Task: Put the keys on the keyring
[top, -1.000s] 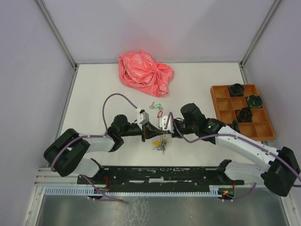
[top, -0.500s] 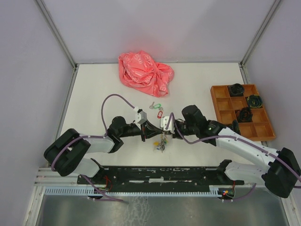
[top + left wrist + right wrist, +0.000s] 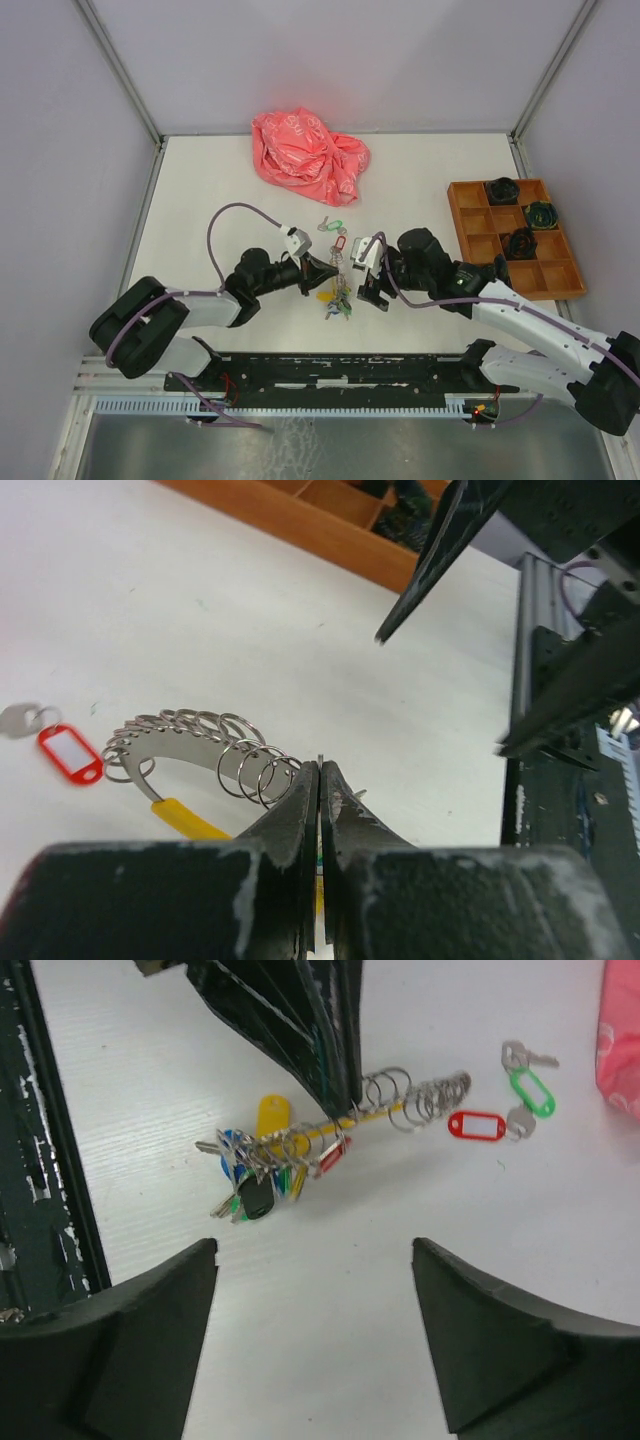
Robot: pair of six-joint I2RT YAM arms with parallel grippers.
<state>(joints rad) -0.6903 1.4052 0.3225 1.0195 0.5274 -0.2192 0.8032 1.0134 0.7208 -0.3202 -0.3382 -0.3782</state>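
keyring [image 3: 338,298] is held up above the white table [image 3: 220,180] between the two arms, its bunch of yellow, blue and green tags on the near side. from overhead the hold is hard to read. the left wrist view settles it: the left gripper [image 3: 320,772] is pressed together on the thin wire, with a row of split rings [image 3: 245,765] strung along it. the right wrist view shows the right gripper [image 3: 313,1250] with its fingers wide apart and nothing between them, clear of the bunch. the red-tagged key [image 3: 480,1125] and green-tagged key [image 3: 528,1088] lie loose on the table just past the ring's far end, near the pink plastic bag [image 3: 308,148]. a second ago the right claw was closed at the ring beside the left one. now it has let go and drawn off to the right, while the left holds on and the loose keys have not moved.
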